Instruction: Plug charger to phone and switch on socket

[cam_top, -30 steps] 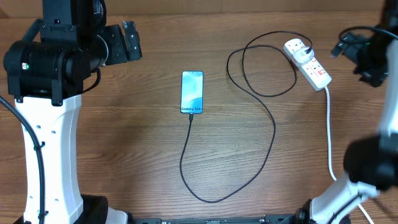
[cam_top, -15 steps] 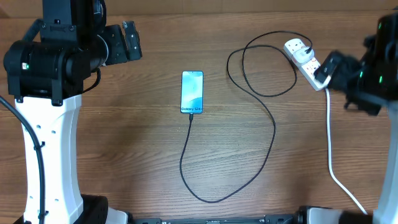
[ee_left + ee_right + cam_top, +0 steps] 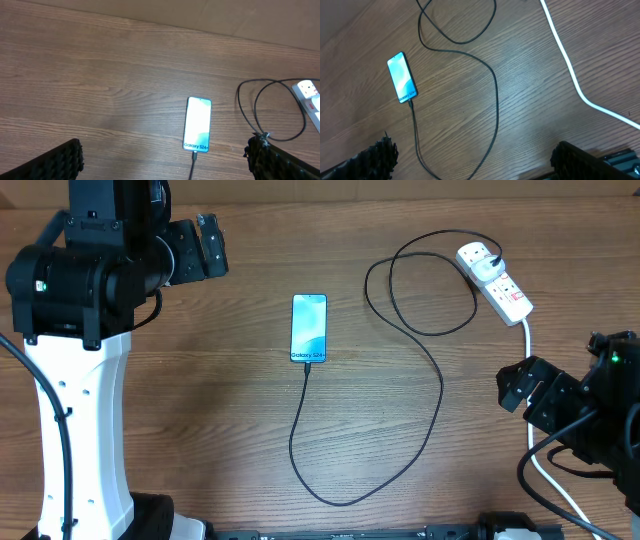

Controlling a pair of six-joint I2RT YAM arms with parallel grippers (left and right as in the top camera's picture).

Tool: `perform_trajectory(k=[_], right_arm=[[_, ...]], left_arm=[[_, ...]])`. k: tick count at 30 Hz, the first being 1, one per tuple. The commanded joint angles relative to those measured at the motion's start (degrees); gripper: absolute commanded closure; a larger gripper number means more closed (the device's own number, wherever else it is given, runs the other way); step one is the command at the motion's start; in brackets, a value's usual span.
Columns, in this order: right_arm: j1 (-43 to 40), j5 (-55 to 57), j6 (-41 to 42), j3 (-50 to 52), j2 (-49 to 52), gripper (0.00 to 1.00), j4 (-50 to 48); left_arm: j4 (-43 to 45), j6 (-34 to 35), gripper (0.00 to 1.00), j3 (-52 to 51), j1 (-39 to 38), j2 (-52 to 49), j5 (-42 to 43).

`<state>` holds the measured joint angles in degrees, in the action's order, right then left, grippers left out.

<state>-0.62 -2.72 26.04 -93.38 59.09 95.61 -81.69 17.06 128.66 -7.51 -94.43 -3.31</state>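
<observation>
hovering with right gripper (image 3: 475, 156) and left gripper (image 3: 165, 159) both wide open, risking a snag on the thick white cord (image 3: 527, 345), dragging the white oblong power strip (image 3: 497, 281) and unplugging the thin black cable (image 3: 441, 390) from the slim teal-screened phone (image 3: 309, 328) at centre.

Matt wood-grain table (image 3: 200, 430), glossy glass-fronted phone (image 3: 309, 327).

The socket (image 3: 494, 280) — switch positions too small.
</observation>
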Motion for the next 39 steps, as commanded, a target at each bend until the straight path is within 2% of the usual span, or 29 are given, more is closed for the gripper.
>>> perform_trajectory(k=[1, 14, 20, 27, 39], right_arm=[[0.3, 0.0, 0.8, 0.5, 0.2, 0.00, -0.3], [0.3, 1.6, 0.5, 0.5, 0.8, 0.00, -0.1], [0.3, 1.5, 0.0, 6.3, -2.3, 0.00, -3.9], [0.3, -2.0, -6.9, 22.9, -14.3, 0.00, -20.8], [0.9, -6.7, -8.8, 55.8, -35.8, 0.00, -51.0]], left_arm=[[0.0, 0.9, 0.00, 0.0, -0.2, -0.3, -0.7], [0.0, 0.9, 0.00, 0.0, -0.2, -0.3, -0.7], [0.0, 0.9, 0.00, 0.0, -0.2, -0.3, -0.7], [0.0, 0.9, 0.00, 0.0, -0.2, -0.3, -0.7], [0.0, 0.9, 0.00, 0.0, -0.2, -0.3, -0.7]])
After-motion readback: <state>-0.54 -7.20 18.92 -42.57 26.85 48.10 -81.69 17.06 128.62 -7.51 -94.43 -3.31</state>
